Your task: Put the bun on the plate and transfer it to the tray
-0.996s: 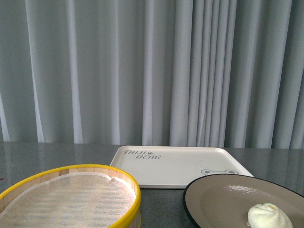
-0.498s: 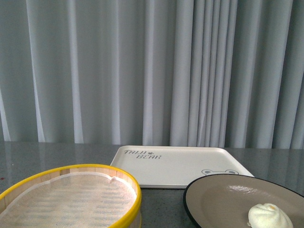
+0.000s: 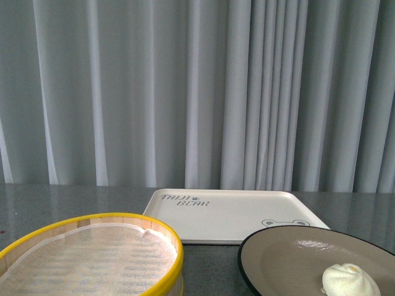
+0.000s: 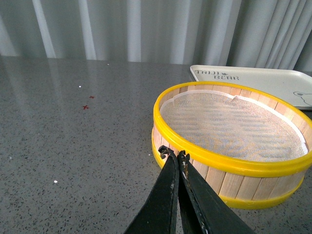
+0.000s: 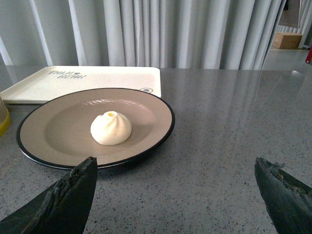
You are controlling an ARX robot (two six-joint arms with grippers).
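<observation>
Left claw point(image 4: 174, 153) closed, empty; right claw point(image 5: 174, 162) spread wide. Bun point(image 3: 350, 280) on plate point(image 3: 287, 259), both cropped in front view.

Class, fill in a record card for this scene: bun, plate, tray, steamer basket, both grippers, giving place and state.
Tray: cream rectangular tray with bear print, on the grey table
Plate: round beige black-rimmed plate, on the table before the tray
Bun: small white pleated steamed bun, on the plate
Steamer: yellow-rimmed wooden steamer basket, white liner only
Left gripper: shut, empty
Right gripper: open, empty
</observation>
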